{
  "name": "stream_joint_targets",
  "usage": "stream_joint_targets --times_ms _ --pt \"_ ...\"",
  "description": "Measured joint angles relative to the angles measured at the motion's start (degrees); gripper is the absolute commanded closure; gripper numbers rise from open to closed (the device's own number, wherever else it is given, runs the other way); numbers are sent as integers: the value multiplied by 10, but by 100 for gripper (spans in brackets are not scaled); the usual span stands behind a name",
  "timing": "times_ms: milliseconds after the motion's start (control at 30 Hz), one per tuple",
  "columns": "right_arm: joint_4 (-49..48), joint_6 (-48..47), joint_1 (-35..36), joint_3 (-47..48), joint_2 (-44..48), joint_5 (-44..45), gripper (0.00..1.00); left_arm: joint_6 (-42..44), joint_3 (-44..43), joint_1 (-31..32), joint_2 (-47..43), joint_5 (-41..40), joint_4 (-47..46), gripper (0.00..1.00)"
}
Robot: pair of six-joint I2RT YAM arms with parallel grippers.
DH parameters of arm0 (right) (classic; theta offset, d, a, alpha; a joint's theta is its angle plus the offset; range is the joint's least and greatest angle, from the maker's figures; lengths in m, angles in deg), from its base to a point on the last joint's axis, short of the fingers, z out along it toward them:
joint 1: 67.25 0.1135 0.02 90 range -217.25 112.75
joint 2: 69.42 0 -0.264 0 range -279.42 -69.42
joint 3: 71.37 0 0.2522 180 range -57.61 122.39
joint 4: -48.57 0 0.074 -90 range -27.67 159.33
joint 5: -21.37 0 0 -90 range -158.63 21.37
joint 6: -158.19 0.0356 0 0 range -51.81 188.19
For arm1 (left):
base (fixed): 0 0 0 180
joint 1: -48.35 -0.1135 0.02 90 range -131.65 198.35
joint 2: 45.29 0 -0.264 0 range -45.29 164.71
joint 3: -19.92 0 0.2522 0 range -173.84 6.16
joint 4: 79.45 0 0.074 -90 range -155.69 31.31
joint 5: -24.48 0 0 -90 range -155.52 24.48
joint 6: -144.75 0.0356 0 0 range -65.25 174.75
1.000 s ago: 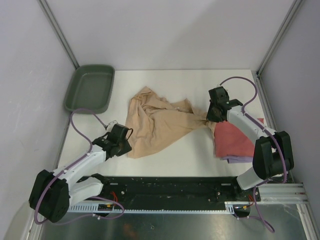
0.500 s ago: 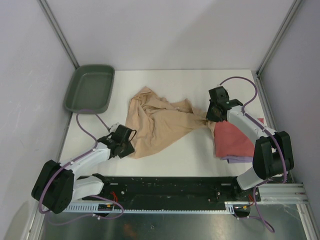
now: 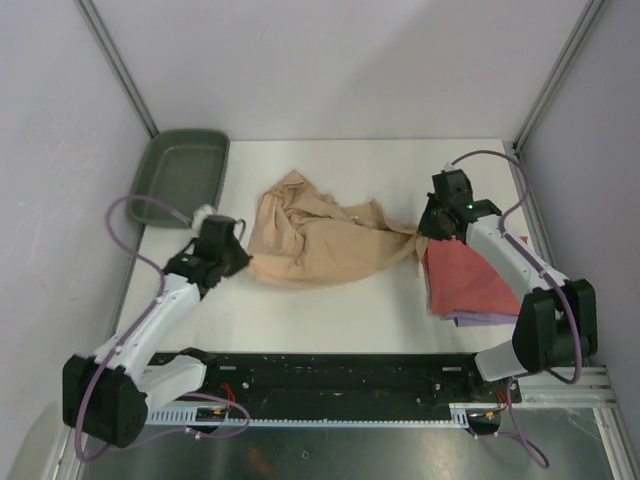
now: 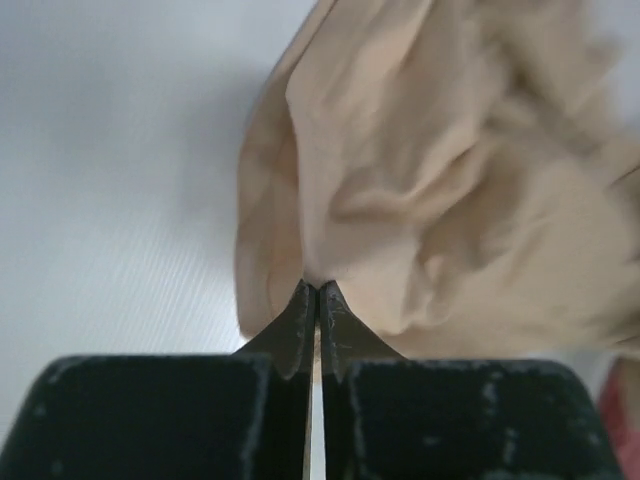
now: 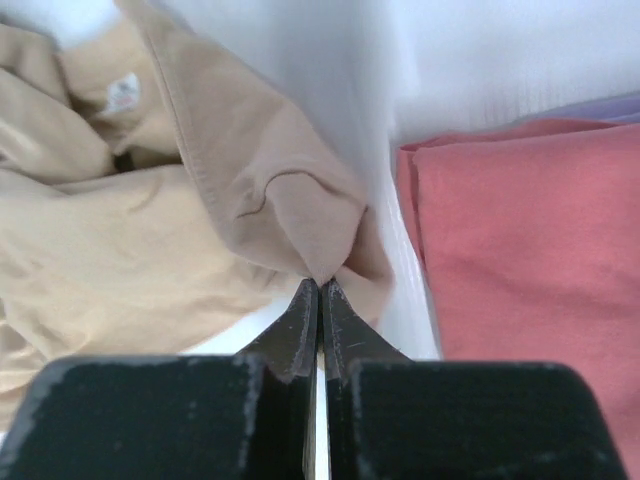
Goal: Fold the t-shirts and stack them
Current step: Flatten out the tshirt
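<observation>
White and bare along its near edge, the surface (image 3: 330, 315) is lying between grey walls (image 3: 50, 150) that are closing it in on both sides.

Nearest on the left, the left pincer (image 4: 318, 290) is standing closed. Its two dark fingertips are pressing together on a fold at the left edge of the tan t-shirt (image 3: 320, 245). In the left wrist view the cloth is bunching up right at the tips.

That shirt is lying crumpled across the middle of the surface, stretching from the left pincer to the right one. A small white neck label is showing among its folds in the right wrist view.

On the right, the right pincer (image 5: 320, 285) is also clamped tight, nipping a hemmed corner at the right end of the same tan shirt.

Just beside that corner, the coral-red t-shirt (image 3: 465, 285) is lying folded into a flat rectangle, partly under the right arm. It is resting on top of the pale lavender t-shirt (image 3: 472, 320), and only a thin strip of the lavender one is showing along the near edge. Both folded shirts are sitting near the right edge of the surface.

Farther back on the left, the dark green tray (image 3: 182, 180) is sitting at the far left corner, apart from all three shirts.
</observation>
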Motion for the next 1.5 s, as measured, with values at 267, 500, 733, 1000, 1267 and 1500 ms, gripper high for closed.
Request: stream_joint_targets --times_ms 267,500,733,1000,1267,1500 --pt "8 26 -66 -2 170 -86 100 82 -173 -53 -110 -49 11 100" --pt "13 65 -119 14 341 -147 100 121 -283 -58 -151 -84 37 100" --pt "-16 101 -134 61 386 -164 100 130 -407 -63 -105 -93 38 100" --pt "-169 130 -134 72 214 -166 100 124 -563 -122 147 2 -9 100" --pt "-250 161 -156 209 -37 -171 100 81 -939 -168 525 152 -12 100" --pt "-268 165 -177 339 18 -142 100 29 -1004 -238 504 232 -82 100"
